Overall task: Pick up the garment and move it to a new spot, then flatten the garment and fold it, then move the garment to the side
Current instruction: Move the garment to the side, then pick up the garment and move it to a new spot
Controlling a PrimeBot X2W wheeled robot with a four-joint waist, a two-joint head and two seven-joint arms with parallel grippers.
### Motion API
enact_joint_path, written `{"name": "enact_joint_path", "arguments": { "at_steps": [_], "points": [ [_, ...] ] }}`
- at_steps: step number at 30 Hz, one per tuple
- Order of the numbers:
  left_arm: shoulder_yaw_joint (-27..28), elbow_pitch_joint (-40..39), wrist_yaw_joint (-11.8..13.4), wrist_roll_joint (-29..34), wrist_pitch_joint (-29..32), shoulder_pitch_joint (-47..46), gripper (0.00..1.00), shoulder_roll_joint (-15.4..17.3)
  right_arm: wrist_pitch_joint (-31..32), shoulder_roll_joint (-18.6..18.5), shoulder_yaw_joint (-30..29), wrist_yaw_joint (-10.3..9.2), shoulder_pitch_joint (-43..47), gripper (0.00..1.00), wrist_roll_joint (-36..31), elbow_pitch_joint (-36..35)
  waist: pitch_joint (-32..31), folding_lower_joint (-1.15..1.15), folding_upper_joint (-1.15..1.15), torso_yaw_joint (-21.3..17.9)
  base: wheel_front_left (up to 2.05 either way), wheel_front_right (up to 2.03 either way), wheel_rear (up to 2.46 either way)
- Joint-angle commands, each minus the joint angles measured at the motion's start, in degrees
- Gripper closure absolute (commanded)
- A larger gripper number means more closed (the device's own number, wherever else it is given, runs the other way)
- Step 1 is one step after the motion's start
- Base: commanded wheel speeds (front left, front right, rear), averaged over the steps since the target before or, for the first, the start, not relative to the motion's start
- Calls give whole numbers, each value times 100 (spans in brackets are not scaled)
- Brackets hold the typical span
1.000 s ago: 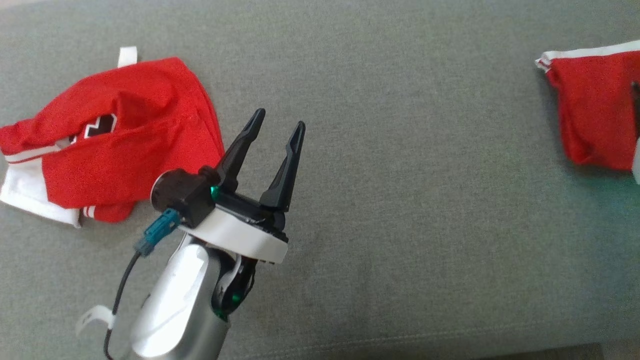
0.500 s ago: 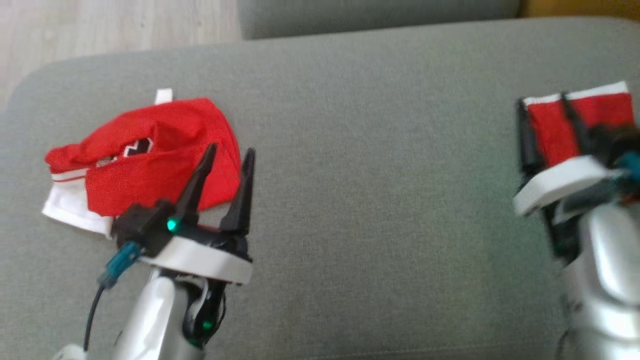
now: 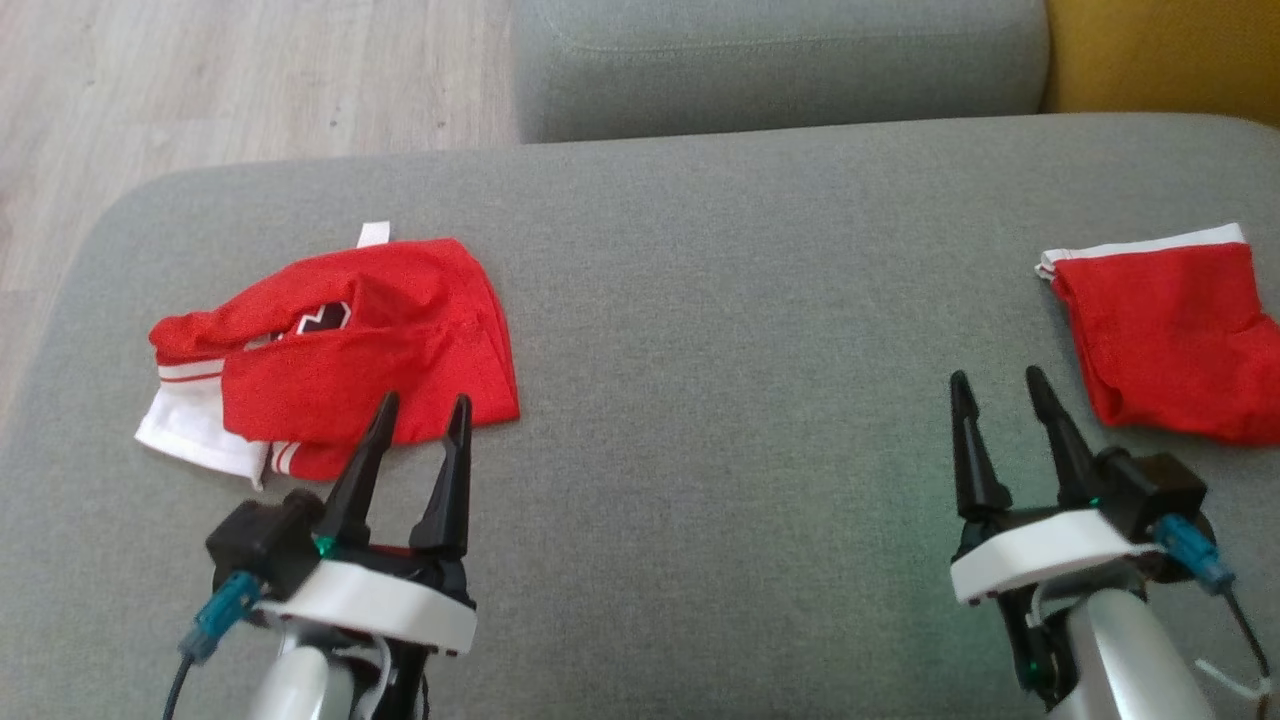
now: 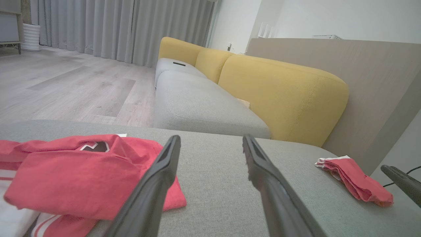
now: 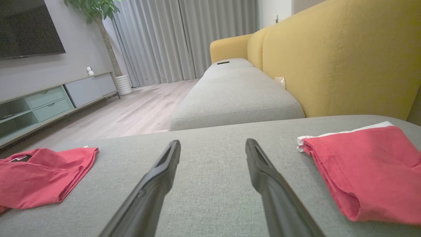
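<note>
The head view has risen, and the right gripper point(image 3: 997, 376) has drawn back off the folded garment point(image 3: 1170, 340), which lies at the far right, probably finished. It and the left gripper point(image 3: 425, 402) stand open, empty; a crumpled red shirt point(image 3: 340, 370) waits at left

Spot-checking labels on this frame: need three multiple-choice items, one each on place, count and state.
1. Where on the grey fabric cushion does the crumpled red-and-white fabric garment lie?
A) the robot's left side
B) the robot's right side
C) dead centre

2. How many red garments lie on the cushion?
A) one
B) two
C) three

3. How do the left tool and right tool stand?
A) both open, empty
B) both shut on cloth
C) left shut on cloth, right open

Key: A, it lies just ahead of the left tool; B, a folded red fabric garment with white trim lies at the right too; A, the jaws stand apart with nothing between.
</note>
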Motion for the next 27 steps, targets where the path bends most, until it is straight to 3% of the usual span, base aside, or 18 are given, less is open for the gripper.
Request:
{"name": "enact_joint_path", "arguments": {
  "at_steps": [1,27],
  "points": [
    [247,-192,-10,-38,-29,-141,0,27,-97,16,170,-5,-135,0,7,-213,-32,1,0,4,0,0,0],
    [278,-312,9,-87,-29,-1,0,27,-188,18,222,-5,52,0,126,-322,-96,1,0,-24,0,0,0]
  ]
}}
